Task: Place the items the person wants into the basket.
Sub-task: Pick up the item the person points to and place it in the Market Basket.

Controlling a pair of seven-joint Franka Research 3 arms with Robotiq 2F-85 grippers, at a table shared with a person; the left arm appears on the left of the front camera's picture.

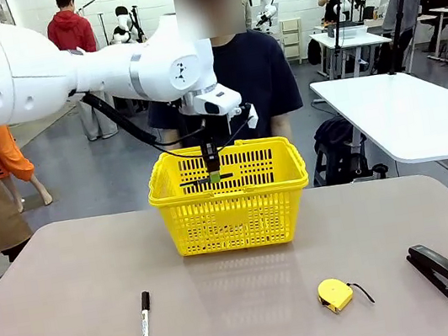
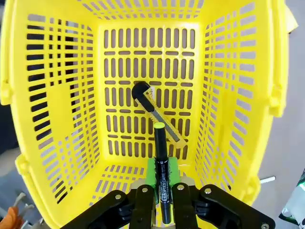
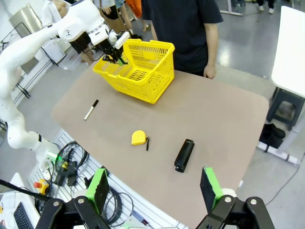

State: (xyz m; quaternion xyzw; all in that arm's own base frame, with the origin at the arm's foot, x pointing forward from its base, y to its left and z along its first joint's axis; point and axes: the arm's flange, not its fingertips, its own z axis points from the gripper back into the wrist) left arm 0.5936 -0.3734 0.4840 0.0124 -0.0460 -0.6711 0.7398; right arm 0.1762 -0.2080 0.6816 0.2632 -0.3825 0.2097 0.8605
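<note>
My left gripper (image 1: 214, 172) hangs over the yellow basket (image 1: 179, 194), shut on a slim black pen (image 2: 160, 157) with a yellow tip, held level. A yellow-and-black utility knife (image 2: 153, 111) lies on the basket floor below the pen. The yellow tape measure (image 1: 335, 294) sits on the table at the front right. In the right wrist view it shows as the tape measure (image 3: 138, 138), with my right gripper (image 3: 155, 191) open and high above the table's near edge, holding nothing. The person (image 1: 255, 69) stands behind the basket.
A white marker with a black cap (image 1: 146, 320) lies front left, and a black stapler (image 1: 436, 271) front right. The brown table (image 1: 250, 334) has bare room between them. White tables stand beyond on the right.
</note>
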